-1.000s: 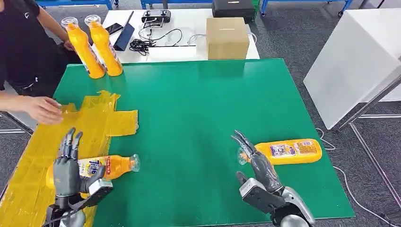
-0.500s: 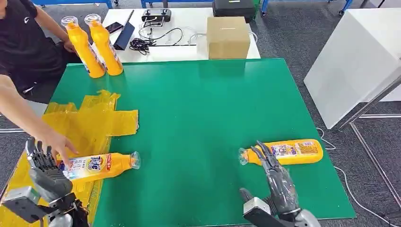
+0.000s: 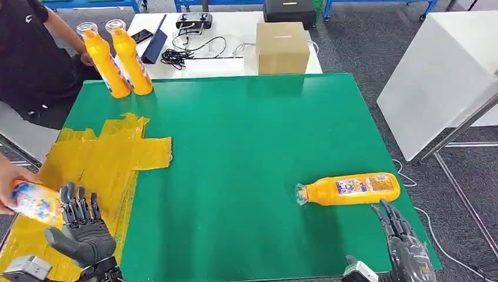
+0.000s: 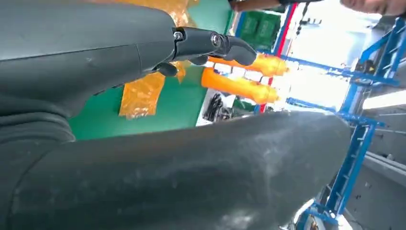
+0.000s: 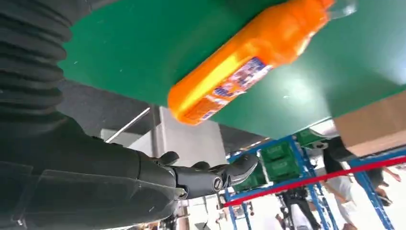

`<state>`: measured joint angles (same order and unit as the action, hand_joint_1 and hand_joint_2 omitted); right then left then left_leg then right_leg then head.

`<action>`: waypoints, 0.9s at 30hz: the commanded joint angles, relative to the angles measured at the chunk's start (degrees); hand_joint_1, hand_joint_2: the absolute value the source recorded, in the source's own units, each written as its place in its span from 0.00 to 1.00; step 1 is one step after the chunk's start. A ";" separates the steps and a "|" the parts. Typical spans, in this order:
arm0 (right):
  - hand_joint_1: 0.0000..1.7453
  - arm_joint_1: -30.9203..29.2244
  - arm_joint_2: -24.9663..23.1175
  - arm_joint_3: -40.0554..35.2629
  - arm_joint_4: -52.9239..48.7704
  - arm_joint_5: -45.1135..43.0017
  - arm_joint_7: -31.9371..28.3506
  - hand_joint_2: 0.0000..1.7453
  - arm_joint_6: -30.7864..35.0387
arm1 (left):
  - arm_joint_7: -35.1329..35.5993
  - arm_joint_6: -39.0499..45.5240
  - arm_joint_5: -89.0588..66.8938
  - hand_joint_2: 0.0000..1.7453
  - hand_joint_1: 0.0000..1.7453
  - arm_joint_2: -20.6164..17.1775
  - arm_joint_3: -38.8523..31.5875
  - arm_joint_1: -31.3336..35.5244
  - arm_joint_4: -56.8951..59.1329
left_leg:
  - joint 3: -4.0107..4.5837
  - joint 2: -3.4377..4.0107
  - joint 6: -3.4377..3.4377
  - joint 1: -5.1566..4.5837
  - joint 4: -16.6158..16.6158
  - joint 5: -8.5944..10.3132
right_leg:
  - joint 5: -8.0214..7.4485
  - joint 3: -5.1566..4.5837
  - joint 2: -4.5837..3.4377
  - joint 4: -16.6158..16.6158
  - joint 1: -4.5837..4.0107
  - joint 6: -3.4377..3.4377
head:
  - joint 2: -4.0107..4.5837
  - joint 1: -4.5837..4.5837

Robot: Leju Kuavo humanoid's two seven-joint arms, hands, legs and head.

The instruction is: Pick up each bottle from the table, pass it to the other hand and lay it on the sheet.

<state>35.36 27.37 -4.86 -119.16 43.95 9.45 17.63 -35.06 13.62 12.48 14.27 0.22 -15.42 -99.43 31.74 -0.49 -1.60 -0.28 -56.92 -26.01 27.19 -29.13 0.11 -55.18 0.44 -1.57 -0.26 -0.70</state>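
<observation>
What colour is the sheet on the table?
Yellow; the sheet shows best in the head view.

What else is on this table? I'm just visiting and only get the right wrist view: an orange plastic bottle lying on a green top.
Observer: Two more orange plastic bottles stand upright at the far left corner of the green table.
Operator: Is there a sheet somewhere?
Observer: Yes, a crumpled yellow plastic sheet covers the table's left side.
Operator: Anything on it?
Observer: A person's hand holds a fourth orange bottle above its near end, right beside the robot's left hand, which holds nothing.
</observation>
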 commanded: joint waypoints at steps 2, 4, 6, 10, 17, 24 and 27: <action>0.00 -3.32 -11.90 22.16 6.92 2.19 -10.34 1.00 -11.35 | 1.04 -0.92 0.30 0.00 0.00 0.39 0.07 0.50 1.84 | -0.03 0.00 0.07 0.08 0.08 0.02 | -0.06 0.35 0.03 0.18 -0.10 0.00 | 0.00 0.00; 0.00 -3.32 -11.90 22.16 6.92 2.19 -10.34 1.00 -11.35 | 1.04 -0.92 0.30 0.00 0.00 0.39 0.07 0.50 1.84 | -0.05 -0.02 0.04 0.05 0.07 0.02 | -0.04 0.38 0.04 0.14 -0.08 0.00 | 0.00 0.00; 0.00 -5.25 -13.12 24.06 8.60 3.80 -10.55 1.00 -13.59 | 1.46 -1.00 0.45 0.00 0.00 0.41 -0.24 0.70 2.14 | -0.08 -0.02 0.07 0.08 0.09 0.03 | -0.06 0.42 0.04 0.19 -0.10 0.00 | 0.00 0.02; 0.00 -11.05 -11.83 25.22 15.72 5.64 -10.52 1.00 -15.83 | 1.92 -1.90 0.65 0.00 0.00 0.98 -0.94 1.42 2.10 | -0.05 0.12 0.06 0.11 0.09 0.04 | -0.12 0.36 -0.09 0.21 -0.11 0.00 | 0.00 0.00; 0.00 -19.16 -7.93 22.81 25.61 7.05 -8.88 1.00 -18.81 | 3.05 -2.83 0.81 0.00 0.00 0.98 -1.78 2.27 2.37 | -0.06 0.22 0.03 0.06 0.05 0.04 | -0.12 0.36 -0.14 0.13 -0.06 -0.02 | 0.00 0.00; 0.00 -26.96 -5.12 15.94 33.28 7.32 -6.80 1.00 -20.17 | 3.79 -3.62 1.37 0.00 0.00 0.44 -1.76 3.75 4.37 | -0.21 0.41 0.10 0.16 0.11 0.02 | -0.21 0.53 -0.32 0.30 -0.15 -0.01 | 0.00 0.00; 0.00 -30.57 -4.22 12.04 36.52 7.15 -5.82 1.00 -19.60 | 3.97 -3.84 1.46 0.00 0.00 0.31 -1.46 4.19 4.82 | -0.13 0.43 0.05 0.10 0.08 0.04 | -0.20 0.43 -0.34 0.21 -0.12 -0.02 | 0.00 0.00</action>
<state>15.13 21.09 16.54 -95.64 51.32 2.12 -2.12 -31.71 10.23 13.57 14.84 -0.59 -13.72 -99.03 31.80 -0.38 -1.62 -0.29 -56.94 -25.97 27.14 -28.84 0.06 -55.19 0.42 -1.60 -0.26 -0.70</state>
